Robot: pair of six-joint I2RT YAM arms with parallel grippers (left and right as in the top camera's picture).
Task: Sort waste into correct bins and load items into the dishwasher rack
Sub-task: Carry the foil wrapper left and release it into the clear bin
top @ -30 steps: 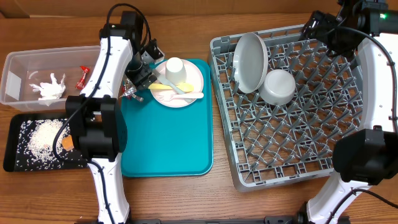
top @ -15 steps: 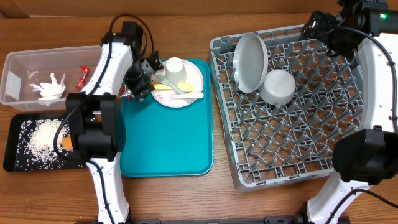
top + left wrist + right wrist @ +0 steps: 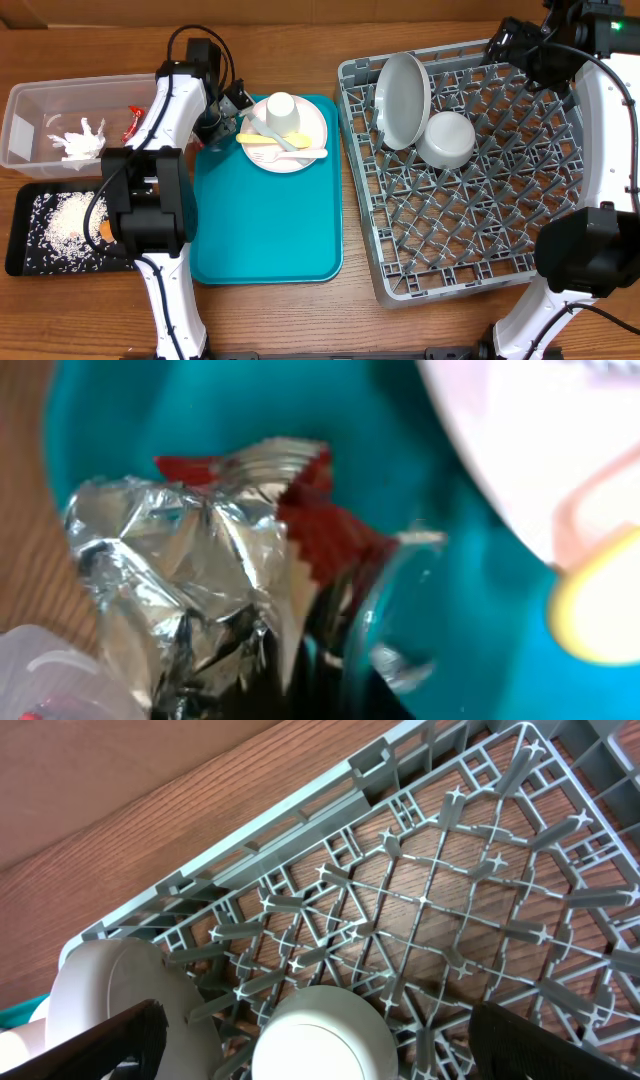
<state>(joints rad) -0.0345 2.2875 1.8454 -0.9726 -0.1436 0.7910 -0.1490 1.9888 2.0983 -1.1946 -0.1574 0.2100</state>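
Nearest us, the black tray holds the loose rice and the orange cube, so that share of the waste looks sorted. Beside it the teal tray lies mostly bare. To the right the dishwasher rack has its near rows unfilled. Further in, the white bowl sits upside down on the pegs, and the grey-white plate leans on edge just behind it. Those two items we count as loaded. At the far end of the teal tray, the pinkish plate carries the white cup and the utensils. None of these is in the rack yet. Just left of that plate, the left gripper is down at the tray's edge. In its wrist view the jaws appear pinched on the crumpled foil wrapper, silver with a red patch, just over the teal surface. Beyond it the clear tub already contains the napkin and the red sachet. We judge the foil to be the last waste left to bin. Farthest off, the right gripper hangs spread wide over the rack's back corner, holding nothing.
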